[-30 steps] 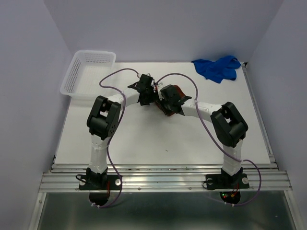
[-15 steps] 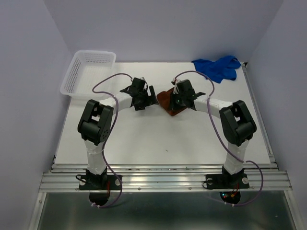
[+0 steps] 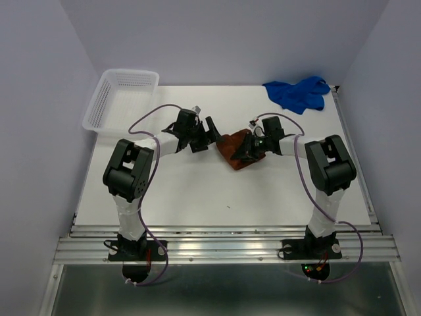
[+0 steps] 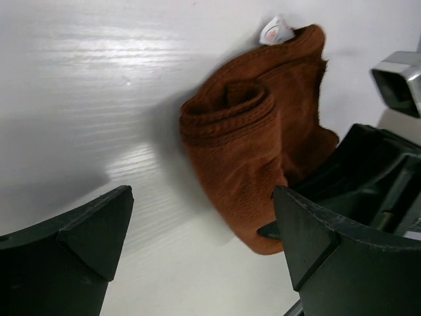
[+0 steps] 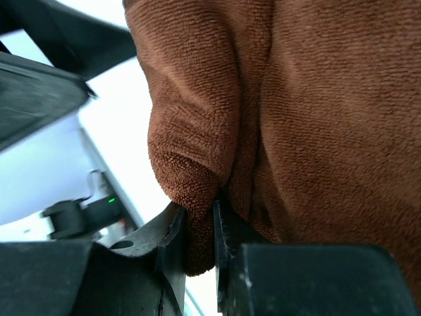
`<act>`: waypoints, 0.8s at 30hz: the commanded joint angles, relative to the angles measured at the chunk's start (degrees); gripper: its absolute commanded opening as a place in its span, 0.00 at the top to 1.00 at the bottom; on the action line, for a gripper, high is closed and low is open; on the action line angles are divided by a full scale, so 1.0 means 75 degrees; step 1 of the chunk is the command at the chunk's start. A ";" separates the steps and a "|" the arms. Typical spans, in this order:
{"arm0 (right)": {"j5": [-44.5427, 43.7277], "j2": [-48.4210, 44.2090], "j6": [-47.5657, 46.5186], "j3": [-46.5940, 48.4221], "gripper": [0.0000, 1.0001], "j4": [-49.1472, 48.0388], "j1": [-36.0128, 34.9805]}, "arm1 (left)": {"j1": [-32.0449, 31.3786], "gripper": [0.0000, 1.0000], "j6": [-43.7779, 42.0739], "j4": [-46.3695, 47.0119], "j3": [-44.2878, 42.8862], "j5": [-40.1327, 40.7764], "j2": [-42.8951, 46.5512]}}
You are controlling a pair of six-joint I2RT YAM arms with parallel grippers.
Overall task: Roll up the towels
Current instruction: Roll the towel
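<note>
Right gripper (image 3: 246, 149) pinches the brown towel (image 3: 230, 145) (half rolled); left gripper (image 3: 210, 131) gapes beside it.

Right end effector (image 3: 245, 151) and brown towel (image 3: 228, 143) hem the left end effector's (image 3: 210, 132) right side.

1 white plastic mesh basket (image 3: 122, 105) on table (image 3: 197, 197), far-L corner, upright.

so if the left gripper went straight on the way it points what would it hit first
Probably the brown towel: it lies just ahead of the open fingers of the left gripper, with the right gripper pinching its far side.
</note>
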State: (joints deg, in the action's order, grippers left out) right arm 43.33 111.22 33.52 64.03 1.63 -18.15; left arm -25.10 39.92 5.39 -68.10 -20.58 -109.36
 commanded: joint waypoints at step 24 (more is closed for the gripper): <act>-0.0022 -0.0730 -0.1338 -0.0557 0.61 0.0519 0.0370 | -0.1141 0.93 -0.0260 -0.1993 -0.2650 0.1933 -0.1719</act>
State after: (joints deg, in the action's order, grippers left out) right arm 49.54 111.39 32.99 59.20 -2.35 -15.70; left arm -32.38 40.40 1.02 -83.61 -14.17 -122.54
